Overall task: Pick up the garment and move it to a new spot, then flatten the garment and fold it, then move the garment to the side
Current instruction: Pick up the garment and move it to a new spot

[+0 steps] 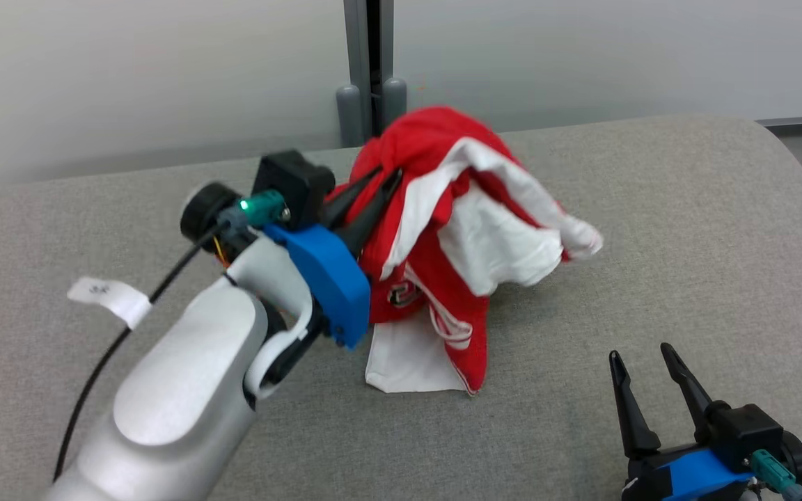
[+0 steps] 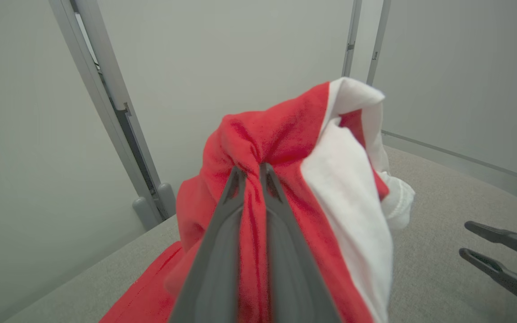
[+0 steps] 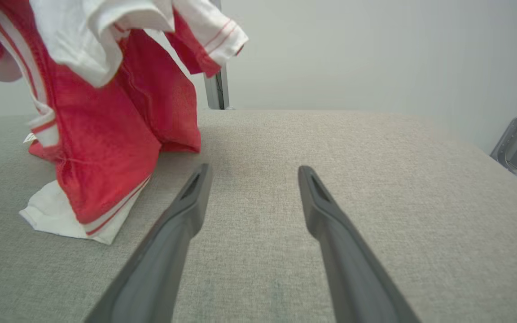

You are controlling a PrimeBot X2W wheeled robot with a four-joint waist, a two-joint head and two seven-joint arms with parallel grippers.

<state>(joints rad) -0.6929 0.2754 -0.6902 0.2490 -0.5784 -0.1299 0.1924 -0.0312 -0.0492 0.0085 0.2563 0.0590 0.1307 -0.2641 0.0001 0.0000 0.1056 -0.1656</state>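
Pale left forearm (image 1: 185, 376) crosses the lower left foreground. Left claw (image 1: 388, 172) is clamped on a bunch of the red-and-white garment (image 1: 505, 250). The garment hangs raised from that grip, its lower hem resting on the grey fabric-covered bench (image 1: 686, 229) near the middle. Right claw (image 1: 640, 351) sits low at the right, fingers apart, gripping nothing, apart from the cloth.

i'm watching my left gripper (image 2: 253, 172) pinching a bunched red fold of the garment (image 2: 285, 130), whose white panel is hanging down beside it. the cloth is trailing onto the grey padded surface (image 2: 442, 278). my right gripper (image 2: 465, 239) is sitting apart with fingers spread.
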